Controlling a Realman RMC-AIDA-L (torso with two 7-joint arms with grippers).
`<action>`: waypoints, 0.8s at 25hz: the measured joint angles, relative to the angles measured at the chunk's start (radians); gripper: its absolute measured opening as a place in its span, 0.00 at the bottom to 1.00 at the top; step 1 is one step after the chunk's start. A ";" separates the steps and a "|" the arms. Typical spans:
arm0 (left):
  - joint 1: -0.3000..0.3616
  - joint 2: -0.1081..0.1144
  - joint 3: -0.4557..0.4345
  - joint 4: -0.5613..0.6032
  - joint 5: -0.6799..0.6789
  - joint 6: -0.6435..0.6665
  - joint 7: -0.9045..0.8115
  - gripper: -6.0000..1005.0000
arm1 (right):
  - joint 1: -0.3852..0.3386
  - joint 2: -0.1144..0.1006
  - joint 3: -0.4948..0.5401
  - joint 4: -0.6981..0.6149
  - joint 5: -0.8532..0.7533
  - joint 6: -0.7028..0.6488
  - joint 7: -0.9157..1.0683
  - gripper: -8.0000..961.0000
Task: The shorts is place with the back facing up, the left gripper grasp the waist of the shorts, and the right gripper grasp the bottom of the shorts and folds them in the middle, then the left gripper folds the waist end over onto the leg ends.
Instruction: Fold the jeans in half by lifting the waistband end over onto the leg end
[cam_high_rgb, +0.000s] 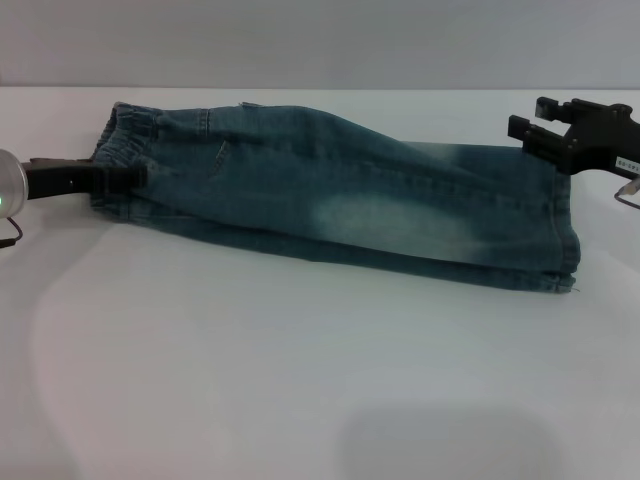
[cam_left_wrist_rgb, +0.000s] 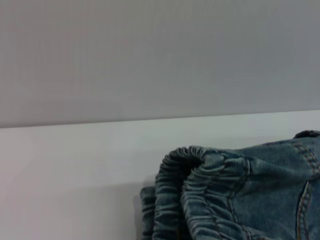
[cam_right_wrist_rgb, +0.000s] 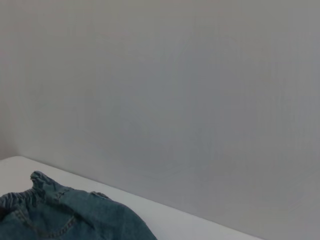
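Note:
The faded blue denim shorts (cam_high_rgb: 340, 195) lie folded lengthwise on the white table (cam_high_rgb: 300, 380). The gathered waist (cam_high_rgb: 125, 135) is at the left and the leg hems (cam_high_rgb: 570, 235) at the right. My left gripper (cam_high_rgb: 130, 178) reaches in from the left and is shut on the waist, which shows bunched and puckered in the left wrist view (cam_left_wrist_rgb: 200, 170). My right gripper (cam_high_rgb: 527, 115) hovers open above the far right corner of the shorts, just off the hem end, holding nothing. The right wrist view catches only a far piece of the shorts (cam_right_wrist_rgb: 75, 215).
A grey wall (cam_high_rgb: 320, 40) stands behind the table's far edge. Bare white tabletop stretches in front of the shorts toward me.

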 joint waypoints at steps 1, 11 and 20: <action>0.000 0.000 0.000 -0.001 0.000 0.000 0.000 0.84 | 0.001 0.000 0.000 0.003 0.000 -0.001 0.000 0.48; 0.001 -0.005 -0.002 0.006 0.000 0.001 0.008 0.84 | 0.009 0.000 -0.008 0.011 0.000 -0.004 0.000 0.48; -0.009 -0.006 -0.003 0.025 -0.002 0.002 0.009 0.84 | 0.013 0.000 -0.010 0.021 0.010 0.003 -0.008 0.48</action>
